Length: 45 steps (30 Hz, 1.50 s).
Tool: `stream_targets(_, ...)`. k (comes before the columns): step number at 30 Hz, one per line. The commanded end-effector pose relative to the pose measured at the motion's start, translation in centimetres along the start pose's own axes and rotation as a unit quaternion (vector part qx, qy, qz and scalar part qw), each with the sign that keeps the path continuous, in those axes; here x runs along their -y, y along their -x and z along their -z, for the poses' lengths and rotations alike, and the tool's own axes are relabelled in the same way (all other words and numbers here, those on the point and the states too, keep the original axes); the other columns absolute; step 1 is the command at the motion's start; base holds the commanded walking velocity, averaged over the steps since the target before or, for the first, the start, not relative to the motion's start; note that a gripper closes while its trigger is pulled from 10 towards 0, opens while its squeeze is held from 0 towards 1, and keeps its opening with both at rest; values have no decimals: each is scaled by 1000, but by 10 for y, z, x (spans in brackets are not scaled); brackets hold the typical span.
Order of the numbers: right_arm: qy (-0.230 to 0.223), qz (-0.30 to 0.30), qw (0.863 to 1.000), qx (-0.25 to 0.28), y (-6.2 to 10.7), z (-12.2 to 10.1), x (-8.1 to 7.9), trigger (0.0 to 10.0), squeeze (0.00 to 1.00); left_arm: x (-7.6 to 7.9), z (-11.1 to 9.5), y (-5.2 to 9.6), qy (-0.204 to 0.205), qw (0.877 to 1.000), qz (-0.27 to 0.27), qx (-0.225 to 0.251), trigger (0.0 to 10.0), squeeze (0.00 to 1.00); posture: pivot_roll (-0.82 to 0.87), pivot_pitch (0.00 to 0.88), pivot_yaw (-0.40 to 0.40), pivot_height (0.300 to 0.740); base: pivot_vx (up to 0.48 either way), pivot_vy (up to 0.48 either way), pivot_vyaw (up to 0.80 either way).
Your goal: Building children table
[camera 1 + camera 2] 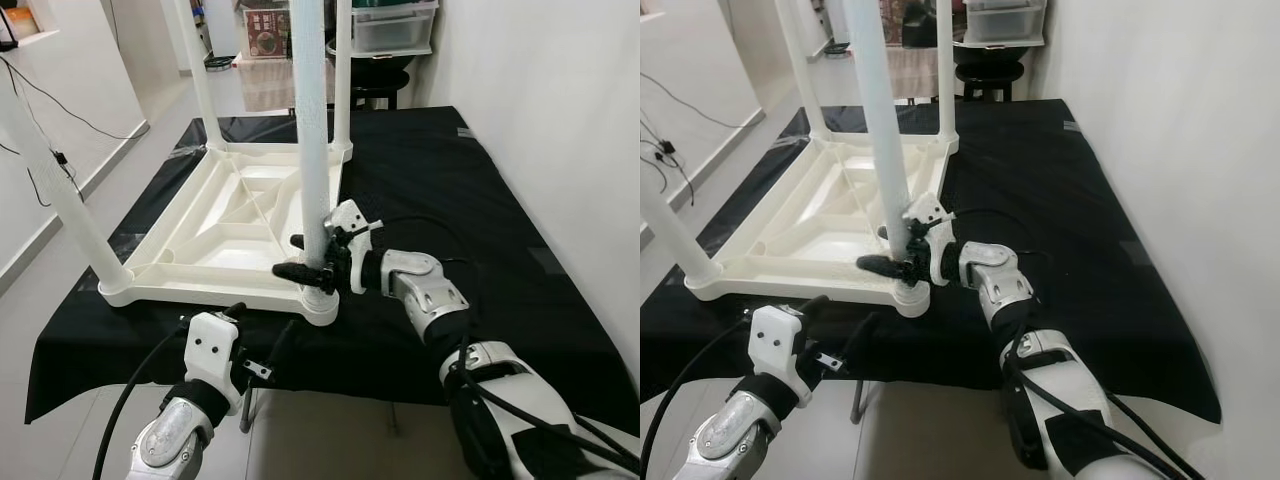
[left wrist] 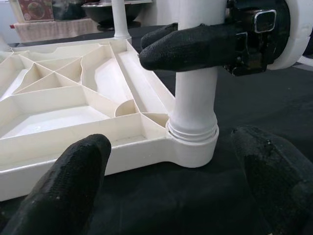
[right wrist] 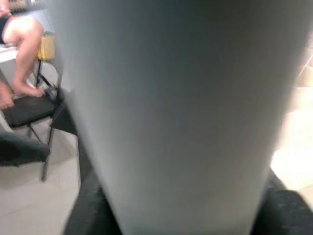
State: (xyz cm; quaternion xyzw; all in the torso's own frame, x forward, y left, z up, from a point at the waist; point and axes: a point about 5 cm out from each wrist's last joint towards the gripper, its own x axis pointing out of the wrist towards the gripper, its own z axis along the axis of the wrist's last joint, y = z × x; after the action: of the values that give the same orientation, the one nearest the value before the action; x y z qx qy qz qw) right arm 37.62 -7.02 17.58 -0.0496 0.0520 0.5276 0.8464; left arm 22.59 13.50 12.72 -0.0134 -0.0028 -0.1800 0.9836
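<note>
Right gripper (image 1: pixel 308 257) clamps the near leg (image 1: pixel 312 130) just above its corner socket.
On the upturned children's table (image 1: pixel 225 225), exposed threads suggest the leg could cross-thread if tilted; left gripper (image 1: pixel 262 352) waits wide below.

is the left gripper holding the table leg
No, the left gripper hangs open off the table edge; the right gripper is clamped on the leg.
</note>
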Motion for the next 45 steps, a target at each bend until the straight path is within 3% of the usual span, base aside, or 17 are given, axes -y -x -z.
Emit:
stream_targets(1, -35, -10, 999, -11, -6, 9, -5, 0, 0, 2, 4, 2, 3, 1000, -2, -9, 10000, 0, 17, 44, 0, 740, 0, 0, 0)
stream_targets(11, -24, 45, 999, -9, -6, 6, 4, 0, 0, 2, 3, 3, 6, 1000, -2, -7, 10000, 0, 10, 55, 2, 740, 0, 0, 0)
stream_targets(12, 10, 87, 996, -30, -6, 7, 8, 4235, 0, 2, 3, 3, 7, 1000, -2, -7, 10000, 0, 12, 57, 0, 740, 0, 0, 0)
stream_targets(13, 10, 87, 996, -30, -6, 7, 8, 4235, 0, 2, 3, 3, 7, 1000, -2, -7, 10000, 0, 12, 57, 0, 740, 0, 0, 0)
stream_targets(14, 40, 221, 973, -47, -2, 6, 21, 10000, 0, 2, 2, 4, 7, 1000, -2, -6, 10000, 0, 15, 66, -8, 740, 0, 0, 0)
stream_targets(15, 40, 221, 973, -47, -2, 6, 21, 10000, 0, 2, 2, 4, 7, 1000, -2, -6, 10000, 0, 15, 66, -8, 740, 0, 0, 0)
stream_targets(16, 18, 332, 942, -31, 6, 6, 31, 10000, 0, 2, 1, 5, 6, 1000, -2, -6, 10000, 0, 19, 73, -15, 740, 0, 0, 0)
stream_targets(17, 18, 332, 942, -31, 6, 6, 31, 10000, 0, 2, 1, 5, 6, 1000, -2, -6, 10000, 0, 19, 73, -15, 740, 0, 0, 0)
stream_targets(18, -22, 416, 909, -2, 15, 8, 35, 10000, 0, 2, 1, 5, 6, 1000, -3, -6, 10000, 0, 20, 79, -16, 740, 0, 0, 0)
stream_targets(19, -22, 416, 909, -2, 15, 8, 35, 10000, 0, 2, 1, 5, 6, 1000, -3, -6, 10000, 0, 20, 79, -16, 740, 0, 0, 0)
stream_targets(20, -41, 423, 905, 16, 11, 26, 13, 10000, 0, 1, 0, 6, 6, 1000, -4, -5, 10000, 0, 17, 94, 0, 740, 0, 0, 0)
stream_targets(22, -41, 423, 905, 16, 11, 26, 13, 10000, 0, 1, 0, 6, 6, 1000, -4, -5, 10000, 0, 17, 94, 0, 740, 0, 0, 0)
stream_targets(24, -16, 350, 936, 40, -6, 30, -19, 10000, 0, -1, -1, 7, 4, 1000, -5, -5, 10000, 0, -6, 86, 18, 740, 0, 0, 0)
stream_targets(39, -9, 288, 957, 36, -29, 27, -33, 10000, 0, -3, -1, 6, 3, 1000, -2, -10, 10000, 0, 18, 78, 20, 740, 0, 0, 0)
stream_targets(40, -14, 259, 965, 44, -32, 23, -38, 10000, 1000, -3, -1, 6, 3, 1000, -2, -11, 10000, 0, 27, 73, 16, 740, 0, 0, 0)
stream_targets(44, -6, 122, 990, 71, -35, 6, -47, 10000, 1000, -3, 0, 5, 4, 1000, -2, -12, 10000, 0, 30, 66, 11, 740, 0, 0, 0)
stream_targets(45, 16, 61, 996, 67, -33, 0, -44, 10000, 314, -3, 0, 5, 5, 1000, -1, -12, 10000, 0, 32, 63, 7, 740, 0, 0, 0)
